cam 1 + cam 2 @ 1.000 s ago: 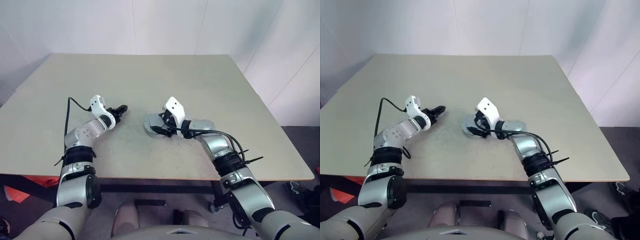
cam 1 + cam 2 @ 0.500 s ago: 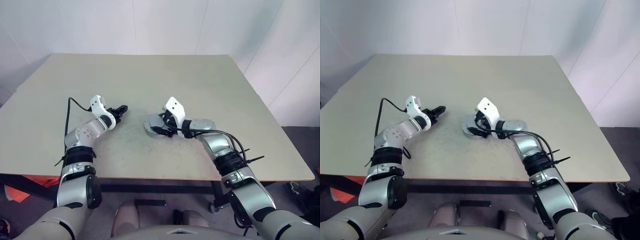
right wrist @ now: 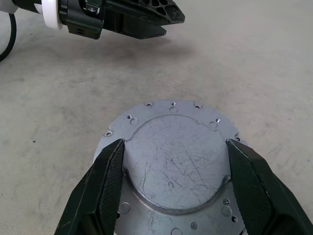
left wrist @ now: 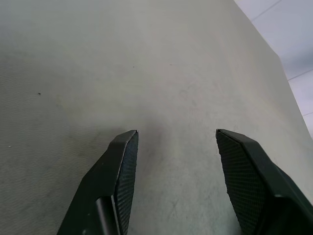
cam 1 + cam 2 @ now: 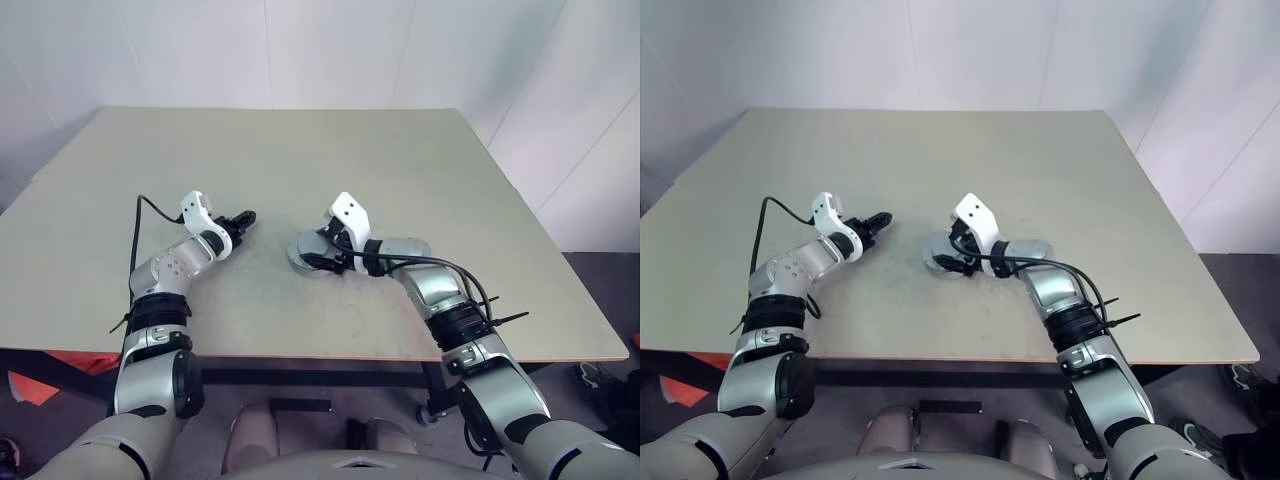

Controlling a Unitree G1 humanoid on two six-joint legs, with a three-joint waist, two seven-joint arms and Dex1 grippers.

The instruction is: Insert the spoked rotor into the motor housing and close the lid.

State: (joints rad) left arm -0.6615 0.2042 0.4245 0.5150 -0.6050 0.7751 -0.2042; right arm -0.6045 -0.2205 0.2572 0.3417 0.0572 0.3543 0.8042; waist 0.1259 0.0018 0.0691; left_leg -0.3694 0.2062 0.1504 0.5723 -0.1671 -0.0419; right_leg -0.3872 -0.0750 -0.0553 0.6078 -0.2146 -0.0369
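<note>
Two grippers, one lid and one table entered, nearest first.

1. Right gripper (image 3: 176,144): closed on the lid. Its fingers (image 3: 105,181) stand wide apart, one on each side of the lid's raised centre, tips close against that edge. I judge this as clamped on the part. Nothing is lifted.

2. Lid (image 3: 176,169): flat grey scratched disc with a rim of small screw holes. It lies level directly under and between the right gripper's fingers. It sits a little proud of the table, so I judge it is seated on the motor housing, with the spoked rotor already covered beneath. What is under it cannot be confirmed.

3. Left gripper (image 4: 176,137): just beyond the lid from the right gripper, near it but apart. Fingers spread, holding nothing, with bare tabletop between them.

4. Table (image 5: 300,150): pale and bare, stretching away past both grippers.

Change since a second ago: almost none. Both arms keep their places, the lid has not shifted, and neither gripper's opening has altered.

Meaning for the task: insertion looks finished and the work appears paused at closing the lid. The likely remaining steps are to press or settle the disc square, then draw the right gripper back. A skewed seat is the risk.
</note>
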